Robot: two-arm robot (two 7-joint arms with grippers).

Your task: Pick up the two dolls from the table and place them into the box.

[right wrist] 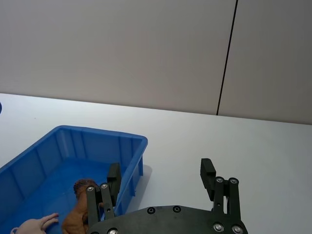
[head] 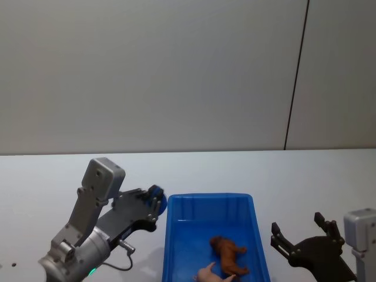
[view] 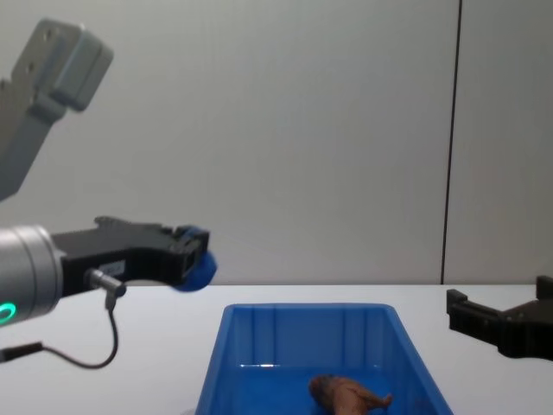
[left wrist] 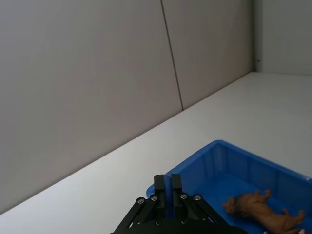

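Observation:
The blue doll (head: 161,202) is pinched in my left gripper (head: 155,204), which is shut on it and held in the air just off the far left corner of the box (head: 258,235). From the chest the blue doll (view: 201,270) hangs above and left of the box (view: 259,324). The brown furry doll (head: 230,255) lies inside the box, on its floor. My right gripper (head: 296,224) stands open and empty to the right of the box, fingers (right wrist: 208,170) spread wide.
A pale pink figure (head: 208,274) lies in the box beside the brown doll, at its near end. White table (head: 305,176) stretches behind and to both sides of the box. A grey wall rises at the back.

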